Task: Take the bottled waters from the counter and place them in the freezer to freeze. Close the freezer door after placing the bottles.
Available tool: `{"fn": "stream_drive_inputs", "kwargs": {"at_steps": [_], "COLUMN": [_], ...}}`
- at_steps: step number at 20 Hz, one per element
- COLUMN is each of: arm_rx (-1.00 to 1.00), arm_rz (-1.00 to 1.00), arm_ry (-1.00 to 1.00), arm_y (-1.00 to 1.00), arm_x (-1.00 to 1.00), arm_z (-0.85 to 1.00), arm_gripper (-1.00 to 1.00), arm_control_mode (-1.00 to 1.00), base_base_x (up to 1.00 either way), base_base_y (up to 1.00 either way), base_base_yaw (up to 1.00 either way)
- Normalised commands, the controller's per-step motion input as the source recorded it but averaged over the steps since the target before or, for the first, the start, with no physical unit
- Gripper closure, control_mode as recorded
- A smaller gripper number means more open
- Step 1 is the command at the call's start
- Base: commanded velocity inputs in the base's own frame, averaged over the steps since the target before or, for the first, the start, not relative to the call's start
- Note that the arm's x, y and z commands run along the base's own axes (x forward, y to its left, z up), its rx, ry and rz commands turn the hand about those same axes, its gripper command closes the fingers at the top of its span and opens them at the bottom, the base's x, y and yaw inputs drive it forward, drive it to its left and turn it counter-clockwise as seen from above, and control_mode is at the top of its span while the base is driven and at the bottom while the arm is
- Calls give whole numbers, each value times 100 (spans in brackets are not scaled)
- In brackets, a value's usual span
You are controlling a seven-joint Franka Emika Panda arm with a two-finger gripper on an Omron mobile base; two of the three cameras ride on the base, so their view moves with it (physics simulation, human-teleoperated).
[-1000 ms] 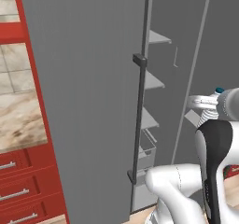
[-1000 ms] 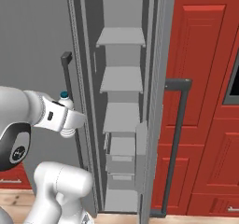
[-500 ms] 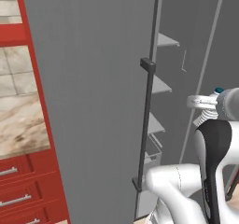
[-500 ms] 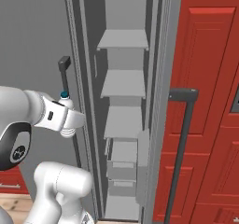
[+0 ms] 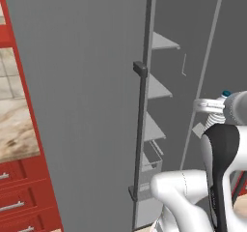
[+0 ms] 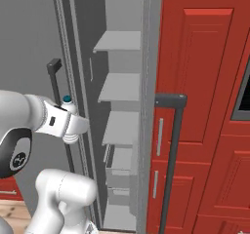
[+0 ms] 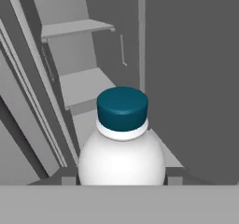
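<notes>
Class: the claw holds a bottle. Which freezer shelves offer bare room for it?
The claw grips the bottle. The upper shelves inside the freezer lie bare between its walls. Lower down, drawer bins crowd the space.

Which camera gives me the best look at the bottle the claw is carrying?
The hand view: the bottle sits front and centre, teal cap up, before the freezer shelves. In the left base view just its cap peeks above the arm; in the right base view its white body shows too.
</notes>
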Motion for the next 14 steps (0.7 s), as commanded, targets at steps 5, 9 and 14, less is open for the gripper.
{"fn": "stream_drive_inputs", "kwargs": {"at_steps": [5,9,14], "arm_rx": [0,0,0], "arm_rz": [0,0,0], "arm_ry": [0,0,0], "arm_y": [0,0,0], "arm_x": [0,0,0], "arm_z": [0,0,0], "arm_gripper": [100,100,100], "arm_control_mode": [100,100,100], "base_base_x": [15,29,41], "base_base_y": [-17,0,-5], "base_base_yaw": [3,0,1]}}
